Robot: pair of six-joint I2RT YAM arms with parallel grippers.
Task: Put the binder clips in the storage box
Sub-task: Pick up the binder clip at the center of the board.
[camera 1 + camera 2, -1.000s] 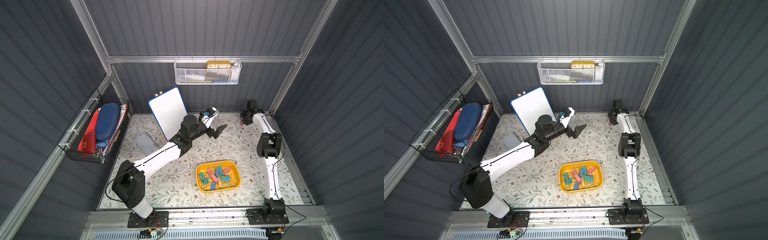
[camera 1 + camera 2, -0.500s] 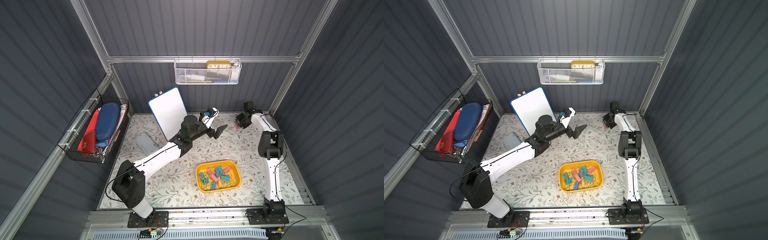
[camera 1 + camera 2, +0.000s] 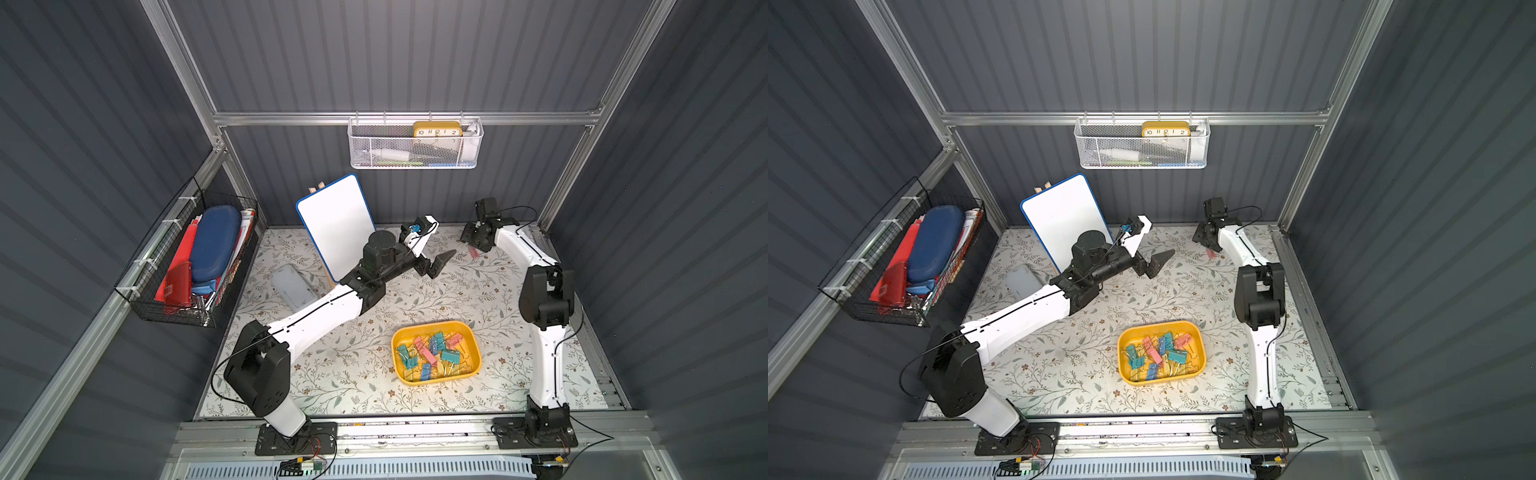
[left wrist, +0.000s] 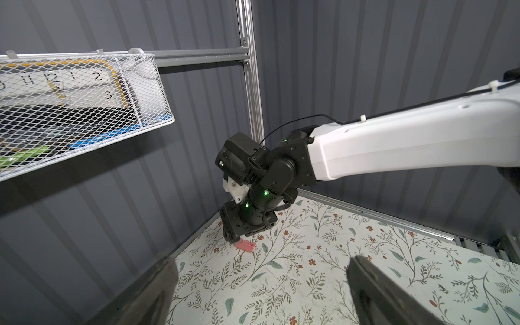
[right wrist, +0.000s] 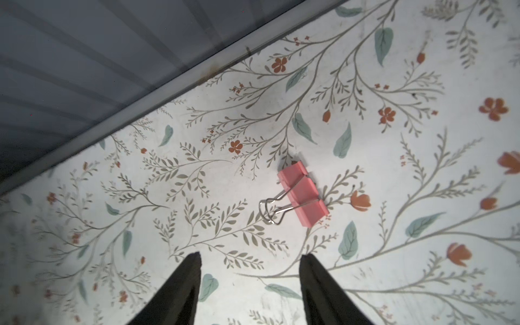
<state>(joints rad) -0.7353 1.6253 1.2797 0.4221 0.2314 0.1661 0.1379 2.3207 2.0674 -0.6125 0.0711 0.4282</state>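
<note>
One pink binder clip (image 5: pixel 302 194) lies loose on the table (image 5: pixel 408 168), right jaws just popped apart empty near it, left jaws wide and idle, so it needs regrabbing.

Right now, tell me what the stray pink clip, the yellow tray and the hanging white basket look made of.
Pink binder clip: likely painted sheet metal, matte, crisp folds; handles shiny bare wire.
Storage box: probably moulded plastic, smooth, rounded corners, even yellow.
White basket: seemingly coated metal mesh, see-through grid.
</note>
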